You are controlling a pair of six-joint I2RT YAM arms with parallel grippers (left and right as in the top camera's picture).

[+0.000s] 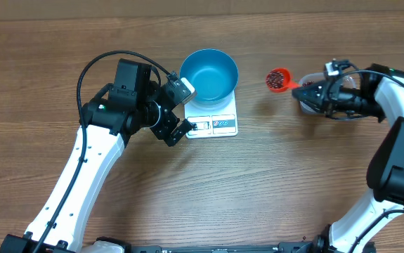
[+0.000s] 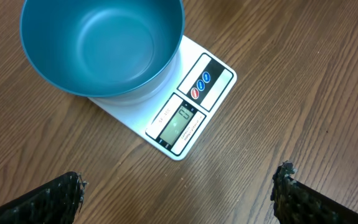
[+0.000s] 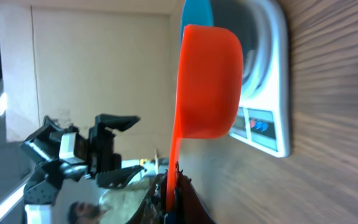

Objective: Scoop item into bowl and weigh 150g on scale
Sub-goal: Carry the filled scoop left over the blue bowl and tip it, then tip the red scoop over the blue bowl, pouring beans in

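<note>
My right gripper (image 1: 314, 92) is pinched shut on the handle of the orange scoop (image 1: 294, 85). I hold it level so the beans (image 1: 278, 79) heaped in it stay put. It hangs by the clear tub (image 1: 305, 107), well to the right of the bowl (image 1: 209, 72). The bowl sits empty on the far part of the scale (image 1: 214, 125), so the display stays readable. My left gripper (image 2: 175, 202) hovers spread wide at the scale's near-left, clear of the pour. I doubt 1 load reaches 150 g.
</note>
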